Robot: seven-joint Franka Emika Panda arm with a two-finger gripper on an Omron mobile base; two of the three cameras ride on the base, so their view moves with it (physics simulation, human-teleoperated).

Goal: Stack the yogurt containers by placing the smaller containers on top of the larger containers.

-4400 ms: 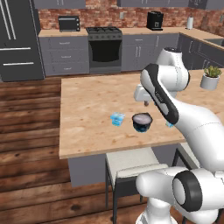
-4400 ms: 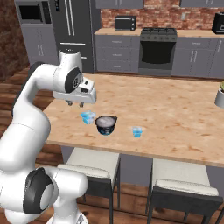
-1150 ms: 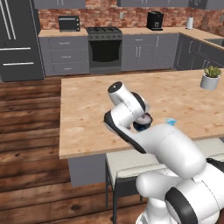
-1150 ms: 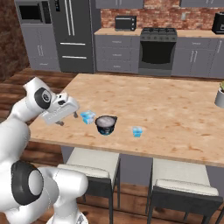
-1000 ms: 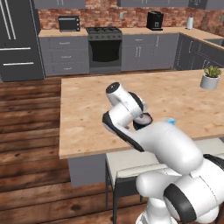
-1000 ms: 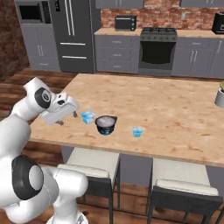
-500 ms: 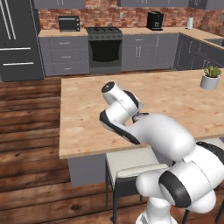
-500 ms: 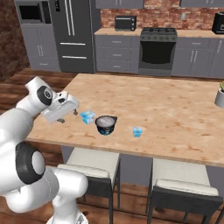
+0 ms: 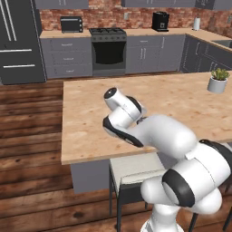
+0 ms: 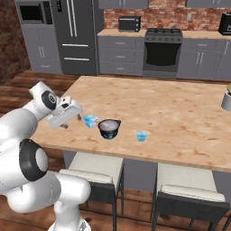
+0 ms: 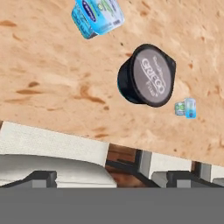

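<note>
A small light-blue yogurt cup (image 10: 90, 120) stands near the counter's front left, and the dark tub (image 10: 109, 128) with a pale grey top sits just to its right. A second small cup (image 10: 142, 136) stands further right. My gripper (image 10: 79, 116) hangs low just left of the first cup, apart from it. In the hand view the first cup (image 11: 97, 15) is at the top, the tub (image 11: 146, 75) in the middle and the second cup (image 11: 186, 108) to its right. The fingertips (image 11: 41, 177) stand wide apart with nothing between them. The arm hides the containers in the left base view.
The wooden island counter (image 10: 171, 108) has two white stools (image 10: 92, 168) tucked under its front edge. A white plant pot (image 9: 218, 80) stands at the counter's far right. The stove, cabinets and fridge line the back wall.
The arm has swung down and to the left from above the tub; the hand now sits low beside the left small cup. The containers have not moved.
</note>
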